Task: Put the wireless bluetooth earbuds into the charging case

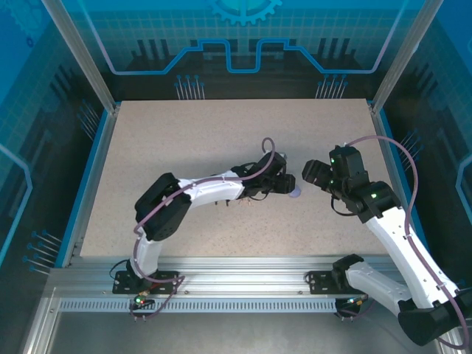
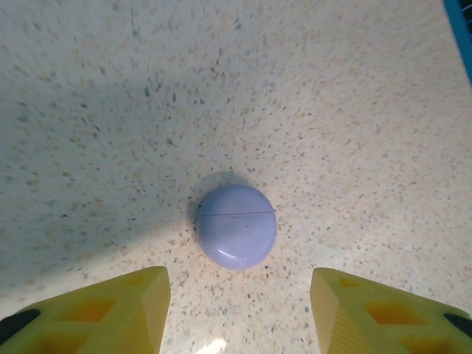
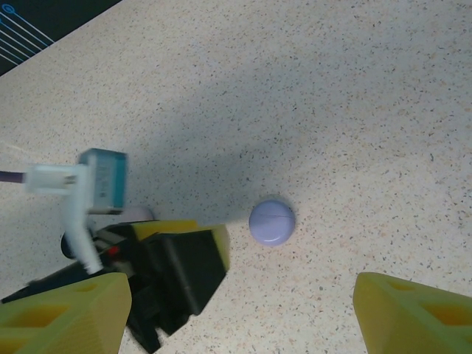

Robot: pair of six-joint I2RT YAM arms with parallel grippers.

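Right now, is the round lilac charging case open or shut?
Shut. The round lilac charging case rests on the speckled table with its lid down; just a thin seam line crosses it.

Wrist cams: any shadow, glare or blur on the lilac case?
Left wrist: lilac case sharp, faint sheen low on its shell, soft shadow darkening the table to its left, yellow fingers soft. Right wrist: case crisp at the edge of a broad shadow band. Top external: even light, case tiny.
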